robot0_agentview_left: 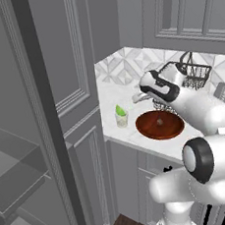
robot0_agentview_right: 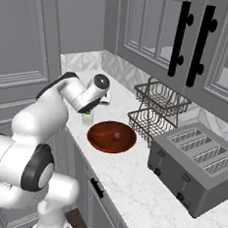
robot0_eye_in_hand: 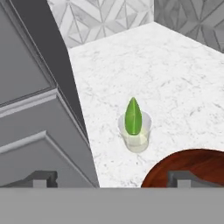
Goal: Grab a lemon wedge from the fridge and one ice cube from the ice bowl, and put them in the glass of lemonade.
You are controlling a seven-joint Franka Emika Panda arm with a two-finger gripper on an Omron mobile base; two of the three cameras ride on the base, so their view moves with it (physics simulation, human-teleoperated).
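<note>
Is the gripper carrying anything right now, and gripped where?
Nothing is held. The gripper is open and empty above the counter, and the lemon wedge already stands in the glass of lemonade.

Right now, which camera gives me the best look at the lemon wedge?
The hand view: the lemon wedge stands upright in the glass of lemonade, unobstructed. The left base view shows it small; in the right base view the arm mostly hides it.

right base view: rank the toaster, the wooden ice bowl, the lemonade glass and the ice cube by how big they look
1. toaster, though it sits nearer the camera
2. ice bowl
3. glass of lemonade, partly hidden behind the arm
4. ice cube, a tiny speck in the bowl
</note>
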